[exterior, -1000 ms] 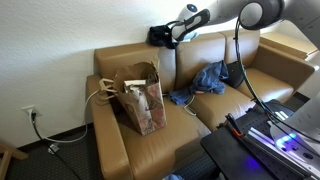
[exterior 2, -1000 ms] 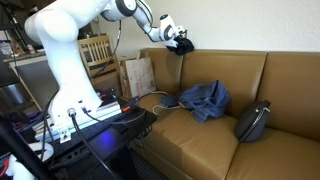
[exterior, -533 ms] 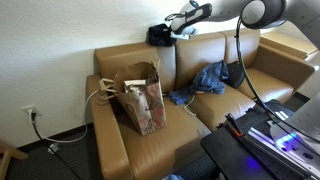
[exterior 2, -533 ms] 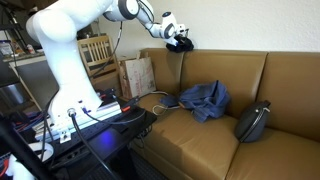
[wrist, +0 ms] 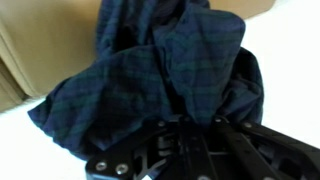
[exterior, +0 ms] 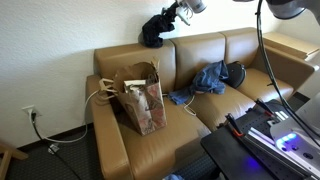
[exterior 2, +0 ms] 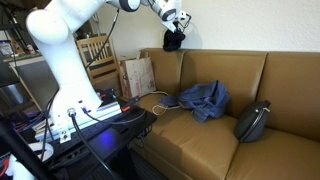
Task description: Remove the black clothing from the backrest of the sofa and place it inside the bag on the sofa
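"Above the sofa [exterior: 205,52] backrest, what is that?"

"It's the black clothing [exterior: 155,29], bunched up and dangling from the gripper [exterior: 180,12]. Its lowest fold reaches the backrest's top edge, but I cannot tell whether it touches."

"How do the jaws stand?"

"They are clamped on the cloth. The wrist view shows fabric pinched between the fingers [wrist: 140,152]."

"Where is the bag [exterior: 141,97]?"

"It stands upright on the end seat, mouth open, well apart from the clothing. A blue garment [exterior: 208,78] lies on the middle seat."

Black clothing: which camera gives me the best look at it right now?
The wrist view. The black clothing fills the frame there, its dark plaid folds bunched up at the gripper. Both exterior views show it only as a small dark bundle hanging from the gripper near the top of the sofa backrest.
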